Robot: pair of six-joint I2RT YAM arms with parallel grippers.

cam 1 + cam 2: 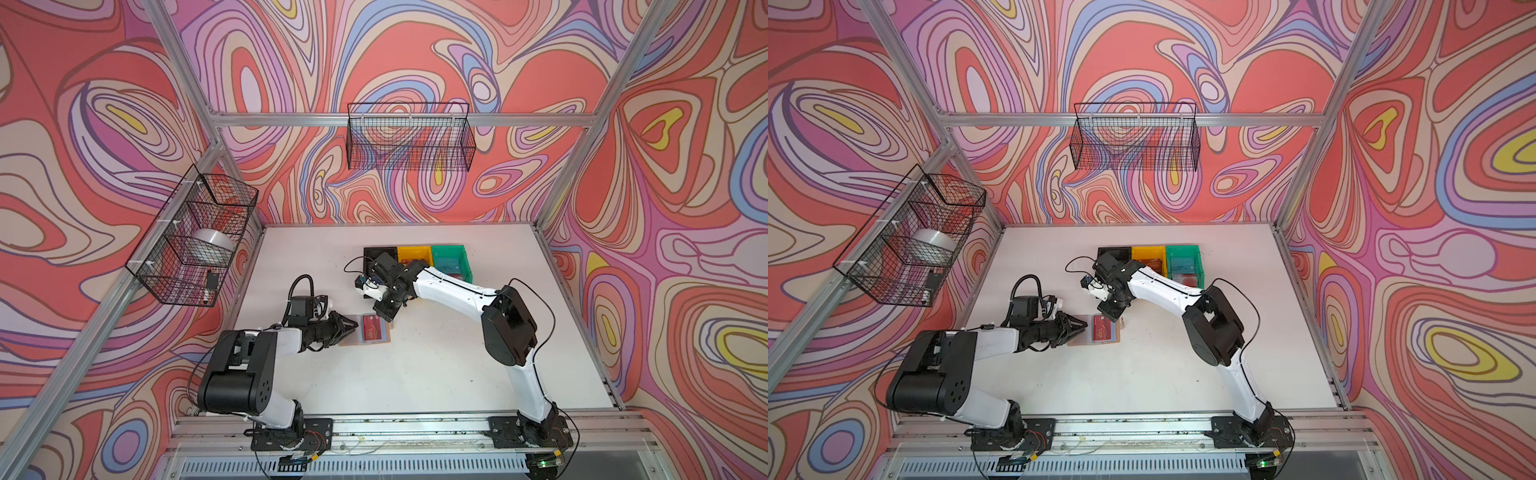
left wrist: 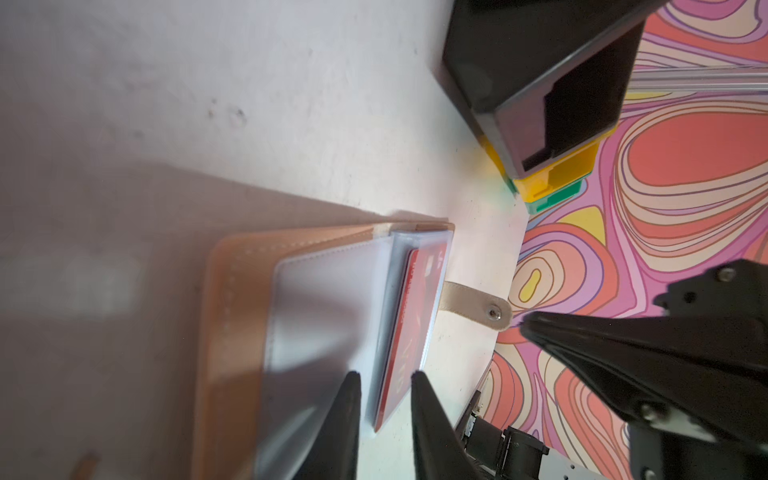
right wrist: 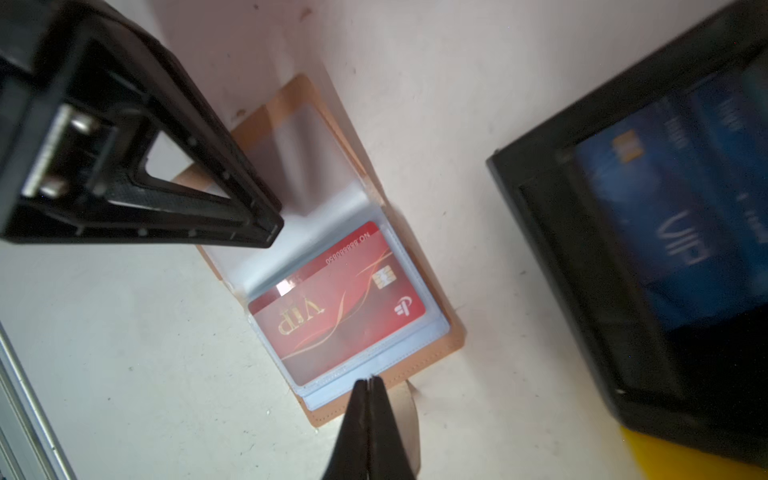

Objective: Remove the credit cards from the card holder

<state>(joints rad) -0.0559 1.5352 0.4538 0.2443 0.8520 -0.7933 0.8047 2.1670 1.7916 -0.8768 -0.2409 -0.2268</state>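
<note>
The tan card holder (image 1: 376,340) (image 1: 1096,341) lies open on the white table. A red credit card marked "VIP" (image 1: 372,326) (image 3: 340,307) sits inside one of its clear sleeves. My left gripper (image 1: 356,325) (image 2: 385,374) is at the holder's left edge. It is open, and its tips straddle the edge of the sleeve that holds the red card (image 2: 409,332). My right gripper (image 1: 388,320) (image 3: 368,379) is shut. Its tips are at the sleeve's outer edge, beside the snap tab (image 2: 478,305), and nothing shows between them. A blue credit card (image 3: 681,232) lies in the black bin (image 3: 582,270).
Black (image 1: 376,251), yellow (image 1: 413,254) and green (image 1: 451,259) bins stand in a row behind the holder, partly under the right arm. Cards lie in the yellow and green bins. Wire baskets hang on the left wall (image 1: 191,237) and the back wall (image 1: 409,141).
</note>
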